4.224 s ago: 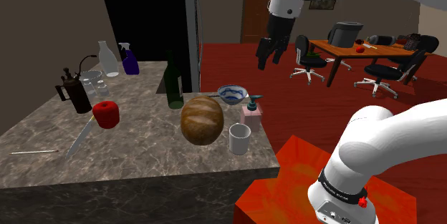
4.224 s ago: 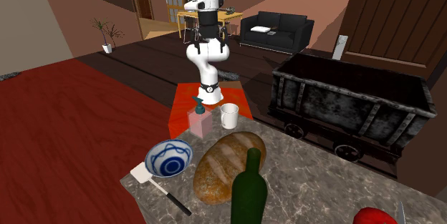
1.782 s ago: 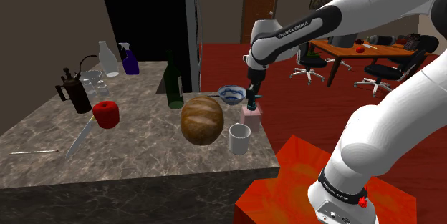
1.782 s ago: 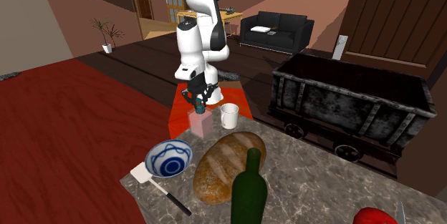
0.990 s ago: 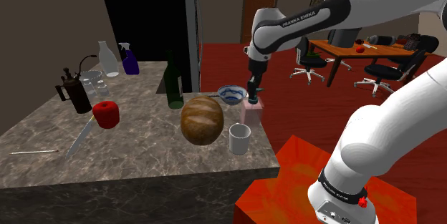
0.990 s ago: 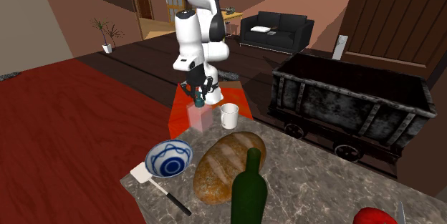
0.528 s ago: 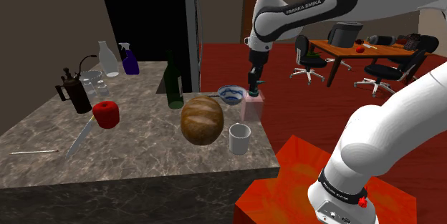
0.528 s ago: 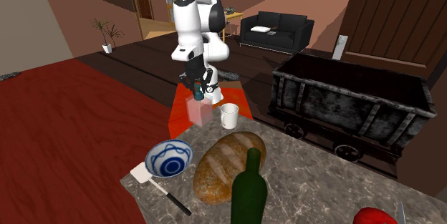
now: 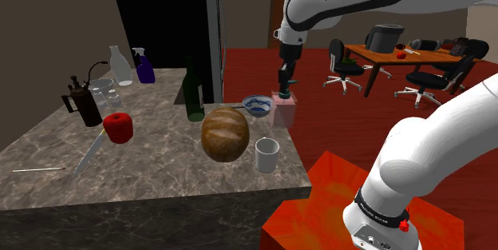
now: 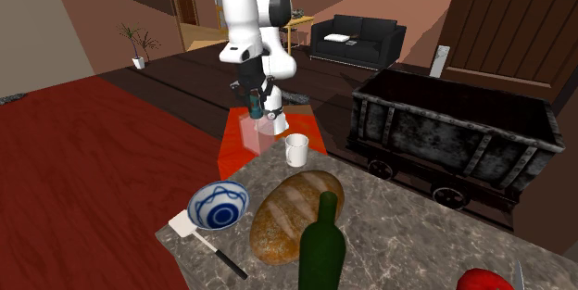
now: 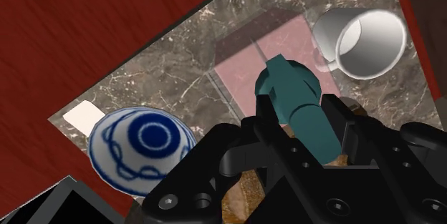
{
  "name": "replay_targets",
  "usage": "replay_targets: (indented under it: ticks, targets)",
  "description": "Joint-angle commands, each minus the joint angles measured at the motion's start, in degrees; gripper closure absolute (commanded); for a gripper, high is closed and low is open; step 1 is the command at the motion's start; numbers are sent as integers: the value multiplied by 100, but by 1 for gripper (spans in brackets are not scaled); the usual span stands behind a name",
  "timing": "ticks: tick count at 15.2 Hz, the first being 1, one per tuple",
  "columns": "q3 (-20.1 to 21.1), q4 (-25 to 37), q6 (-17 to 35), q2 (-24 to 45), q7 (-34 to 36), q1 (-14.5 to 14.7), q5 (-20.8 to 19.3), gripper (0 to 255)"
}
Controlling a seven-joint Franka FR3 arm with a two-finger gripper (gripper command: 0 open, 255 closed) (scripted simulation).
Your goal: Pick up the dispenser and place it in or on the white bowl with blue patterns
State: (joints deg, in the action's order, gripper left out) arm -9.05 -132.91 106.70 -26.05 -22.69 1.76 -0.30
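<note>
Over the marble counter (image 9: 160, 168) the white arm (image 9: 343, 1) is reaching down. The blue-patterned bowl (image 9: 258, 105) is sitting near the counter's edge, and the pink dispenser (image 9: 283, 114) is hanging just clear of the stone on the bowl's right in the shoulder view, with the gripper (image 9: 284, 89) clamping its teal pump head between both fingers. The carry seems to be under way; the next move is likely calling for a short shift over the bowl, then a gentle lowering.

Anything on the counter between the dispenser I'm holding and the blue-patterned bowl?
No. In the wrist view, just bare marble counter separates the dispenser, clasped in the hand, from the bowl.
</note>
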Motion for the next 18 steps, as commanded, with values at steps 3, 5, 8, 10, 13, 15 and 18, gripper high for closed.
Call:
replay_targets:
  ticks: [3, 5, 8, 10, 13, 15, 18]
  targets:
    - [19, 314, -320, -6, 23, 9, 8, 255]
    - [25, 465, -475, -9, 31, 12, 10, 255]
    - [-80, 999, -589, 416, -102, 7, 30, 255]
    - [-182, 1508, -677, 844, -240, -1, 68, 255]
    - [-327, 2329, -860, 1501, -451, -28, 159, 255]
    - [-418, 2923, -1018, 1954, -594, -59, 243, 255]
    - [-541, 3909, -1318, 2672, -807, -139, 405, 255]
